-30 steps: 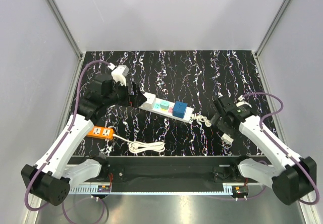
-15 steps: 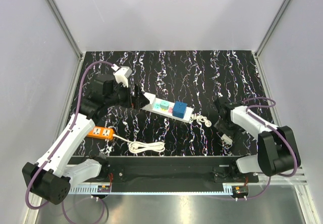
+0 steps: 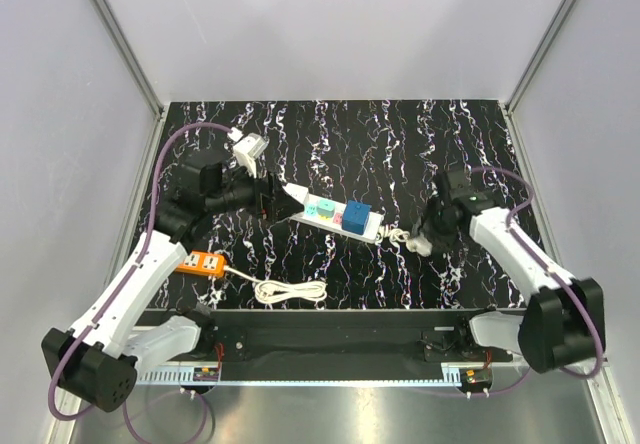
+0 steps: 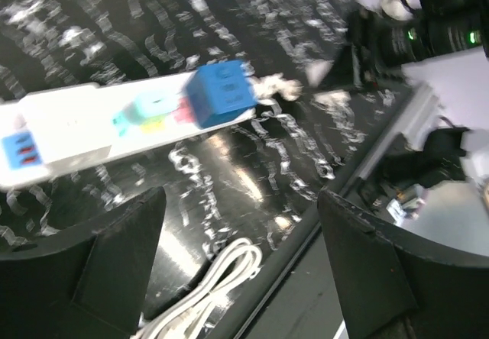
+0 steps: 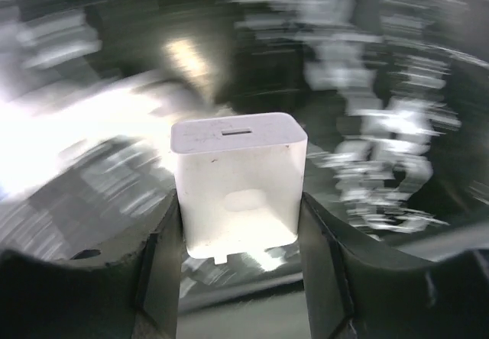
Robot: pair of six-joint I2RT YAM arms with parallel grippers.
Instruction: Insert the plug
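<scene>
The plug [image 3: 357,214], a royal-blue cube, sits on the white power strip [image 3: 300,204] and shows blurred in the left wrist view [image 4: 221,91] on the strip [image 4: 69,125]. My left gripper [image 3: 275,199] hovers at the strip's left end, open, with nothing between its fingers [image 4: 114,263]. To the right of the strip's right end, my right gripper [image 3: 425,236] is shut on a white charger block [image 5: 237,171]. Its fingers [image 5: 157,263] press both sides of the block.
A pale teal cube [image 3: 322,209] sits on the strip left of the plug. An orange socket block [image 3: 203,261] lies at the front left with its coiled white cord [image 3: 290,291]. The strip's cord end [image 3: 398,234] lies by the right gripper. Grey walls enclose the table.
The right gripper has closed on the white charger block and carried it a little way toward the strip's right end. The left gripper has narrowed a little beside the strip's left end.
</scene>
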